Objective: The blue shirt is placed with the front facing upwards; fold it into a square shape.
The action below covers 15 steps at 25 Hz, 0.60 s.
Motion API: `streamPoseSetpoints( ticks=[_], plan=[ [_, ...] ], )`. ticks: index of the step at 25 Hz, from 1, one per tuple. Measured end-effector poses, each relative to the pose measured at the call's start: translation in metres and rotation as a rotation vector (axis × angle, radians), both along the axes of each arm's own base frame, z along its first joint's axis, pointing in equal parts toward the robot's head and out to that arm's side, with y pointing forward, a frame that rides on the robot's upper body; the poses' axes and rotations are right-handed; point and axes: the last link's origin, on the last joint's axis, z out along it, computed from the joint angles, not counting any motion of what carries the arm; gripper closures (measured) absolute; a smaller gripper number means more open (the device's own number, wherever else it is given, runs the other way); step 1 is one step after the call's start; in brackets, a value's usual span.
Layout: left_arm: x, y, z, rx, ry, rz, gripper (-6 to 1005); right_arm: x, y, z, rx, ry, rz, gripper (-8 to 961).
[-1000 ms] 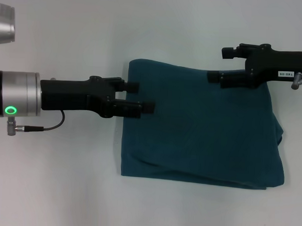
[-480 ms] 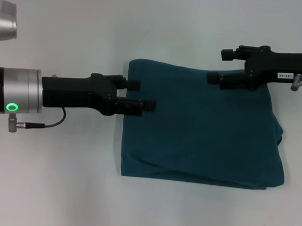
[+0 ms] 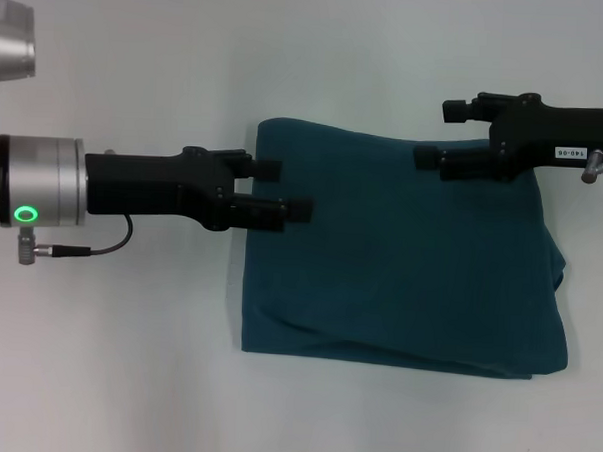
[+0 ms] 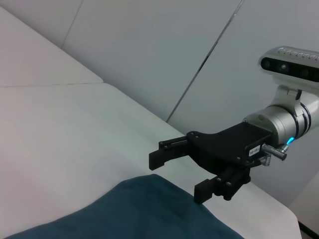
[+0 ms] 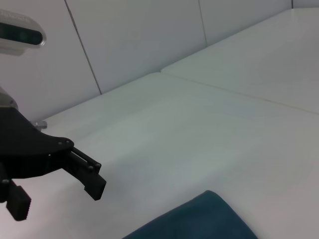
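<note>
Shirt [image 3: 405,256] lay folded, roughly square, on the table [image 3: 126,358] in the head view.
Left gripper [image 3: 288,191] and right gripper [image 3: 436,132] hung spread over its far corners; wrist views showed each other's gripper agape.

I see the folded dark teal-blue cotton shirt [image 3: 405,261] as one plain colour, no print or lettering showing on its upper face. It lies on a plain white matte table [image 3: 126,358]. Left of the shirt, the matte black left gripper [image 3: 291,192] joins a silver metal wrist with a glowing green ring light [image 3: 23,216]. Right of the shirt, the right gripper [image 3: 438,132] is matte black too, carrying a small white label [image 3: 569,151].
</note>
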Motion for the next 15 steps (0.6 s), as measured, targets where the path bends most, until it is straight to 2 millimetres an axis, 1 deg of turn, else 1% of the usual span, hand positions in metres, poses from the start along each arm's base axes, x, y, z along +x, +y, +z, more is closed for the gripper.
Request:
streamPoseSetpoints(
  ticks=[15],
  plan=[
    [0.0004,-0.0002,-0.0009,-0.001,0.000,0.000,114,0.0015,-0.0008,0.0003,0.001,-0.001,-0.004,29]
  ],
)
